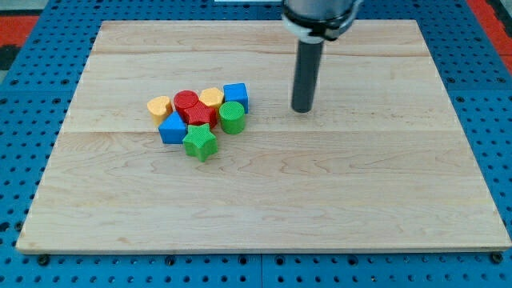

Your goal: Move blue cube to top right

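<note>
The blue cube sits at the right end of a tight cluster of blocks left of the board's middle. It touches a green cylinder below it and a yellow block on its left. My tip rests on the board to the right of the blue cube, with a clear gap between them. The rod stands upright from the view's top.
The cluster also holds a red cylinder, a red block, a yellow heart-shaped block, a blue block and a green star. The wooden board lies on a blue pegboard surface.
</note>
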### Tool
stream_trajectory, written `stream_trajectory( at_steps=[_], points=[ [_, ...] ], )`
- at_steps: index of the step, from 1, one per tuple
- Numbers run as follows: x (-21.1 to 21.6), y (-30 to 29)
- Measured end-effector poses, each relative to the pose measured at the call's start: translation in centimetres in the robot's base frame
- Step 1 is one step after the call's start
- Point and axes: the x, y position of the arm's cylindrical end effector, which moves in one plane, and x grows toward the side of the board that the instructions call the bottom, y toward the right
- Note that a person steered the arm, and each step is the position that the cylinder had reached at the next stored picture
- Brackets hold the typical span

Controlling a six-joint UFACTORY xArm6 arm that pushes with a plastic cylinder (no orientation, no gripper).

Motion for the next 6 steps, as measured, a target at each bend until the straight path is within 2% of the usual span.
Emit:
stream_trajectory(
  at_steps=[2, 3, 5, 6],
  points=[
    [1.2, -10.1],
    [1.2, -12.7],
    [-3.3, -6.5],
    [-5.0, -8.7]
  ],
)
